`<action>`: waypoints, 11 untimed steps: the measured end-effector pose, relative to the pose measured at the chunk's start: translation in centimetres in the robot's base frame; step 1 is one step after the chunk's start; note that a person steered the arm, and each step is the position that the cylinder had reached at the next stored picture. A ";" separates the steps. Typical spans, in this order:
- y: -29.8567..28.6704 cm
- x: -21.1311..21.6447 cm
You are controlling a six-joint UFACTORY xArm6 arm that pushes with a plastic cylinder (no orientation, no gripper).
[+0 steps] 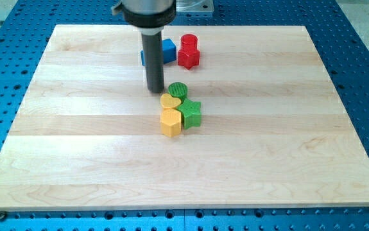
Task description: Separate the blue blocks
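A blue block [167,51] sits near the view's top centre, largely hidden behind my rod, so I cannot tell its shape or whether there is more than one. A red block [188,52] stands just to its right, close beside it. My tip [155,90] rests on the board below the blue block and just left of a green round block [178,90]. Under that lie a yellow heart block [170,102], a green star block [191,113] and a yellow hexagon block [170,122], all clustered together.
The wooden board [75,141] lies on a blue perforated table [364,77]. The arm's grey mount [144,9] hangs over the board's top edge.
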State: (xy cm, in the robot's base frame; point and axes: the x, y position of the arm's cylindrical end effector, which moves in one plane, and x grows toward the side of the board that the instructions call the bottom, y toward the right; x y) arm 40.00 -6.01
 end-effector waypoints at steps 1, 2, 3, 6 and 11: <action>-1.6 -2.1; -2.1 -3.0; -5.3 -4.8; -1.5 -14.8; -3.4 -6.8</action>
